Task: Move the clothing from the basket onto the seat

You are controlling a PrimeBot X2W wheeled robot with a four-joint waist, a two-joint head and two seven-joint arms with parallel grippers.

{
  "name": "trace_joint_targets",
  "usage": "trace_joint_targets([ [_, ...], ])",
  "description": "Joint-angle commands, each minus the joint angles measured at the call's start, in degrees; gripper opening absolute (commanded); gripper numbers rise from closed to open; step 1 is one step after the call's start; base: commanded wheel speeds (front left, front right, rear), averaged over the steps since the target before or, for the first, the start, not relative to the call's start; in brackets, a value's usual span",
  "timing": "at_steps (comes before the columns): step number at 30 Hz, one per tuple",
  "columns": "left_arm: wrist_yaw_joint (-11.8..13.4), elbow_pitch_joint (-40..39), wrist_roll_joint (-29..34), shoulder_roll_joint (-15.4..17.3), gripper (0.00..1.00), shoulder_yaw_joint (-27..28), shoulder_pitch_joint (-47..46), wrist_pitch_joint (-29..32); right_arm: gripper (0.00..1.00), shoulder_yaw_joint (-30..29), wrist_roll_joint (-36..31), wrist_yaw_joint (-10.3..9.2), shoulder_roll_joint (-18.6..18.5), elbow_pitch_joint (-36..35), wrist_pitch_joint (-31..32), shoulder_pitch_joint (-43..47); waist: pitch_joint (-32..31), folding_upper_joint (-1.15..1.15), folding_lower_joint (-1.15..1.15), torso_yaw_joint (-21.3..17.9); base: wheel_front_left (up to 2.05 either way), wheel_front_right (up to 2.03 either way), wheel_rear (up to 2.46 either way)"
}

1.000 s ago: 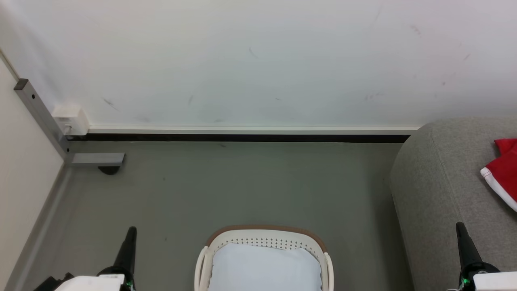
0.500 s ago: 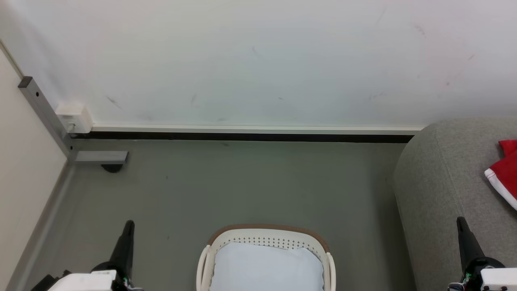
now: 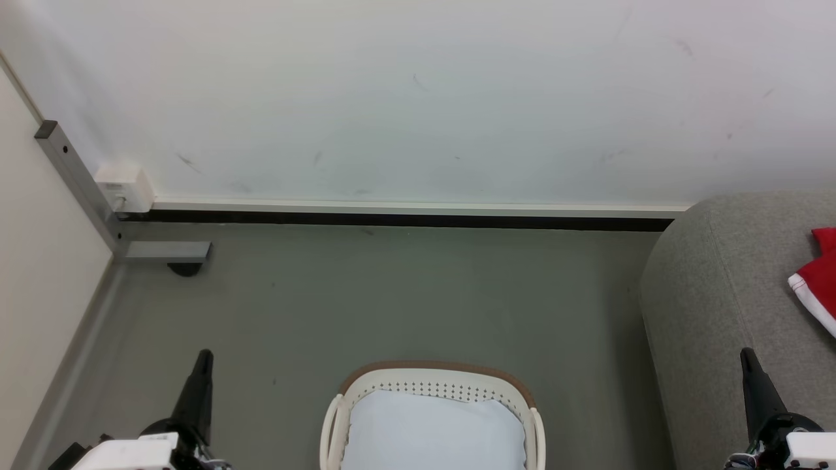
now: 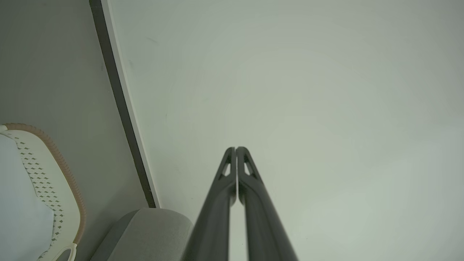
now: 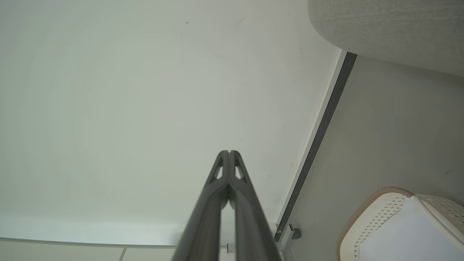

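Left gripper (image 4: pixel 236 149) is hovering empty, fingers pressed together, beside the basket (image 3: pixel 434 375), which is showing pale liner (image 3: pixel 434 431). Red clothing (image 3: pixel 819 287) is lying on the seat (image 3: pixel 712 294), inward from its rounded left edge, beyond the likewise closed right gripper (image 5: pixel 229 152). Checking under the liner seems wise.

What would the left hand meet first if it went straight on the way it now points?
Most likely the white wall: in the left wrist view the shut left hand points squarely at it, with nothing between. How far off it stands is unclear.
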Motion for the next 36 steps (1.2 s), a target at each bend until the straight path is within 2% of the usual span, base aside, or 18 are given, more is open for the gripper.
trace_joint_targets([
  [1, -0.05, -0.21, -0.76, 0.42, 0.00, 0.14, -0.52, 0.25, 0.00, -0.23, 0.01, -0.12, -0.46, -0.32, 0.23, -0.73, 0.00, 0.00, 0.00, 0.00, 0.00, 0.00, 0.00],
  [36, -0.05, -0.22, -0.77, 0.42, 0.00, 0.12, -0.50, 0.22, 0.00, -0.22, 0.02, -0.12, -0.46, -0.31, 0.22, -0.73, 0.00, 0.00, 0.00, 0.00, 0.00, 0.00, 0.00],
])
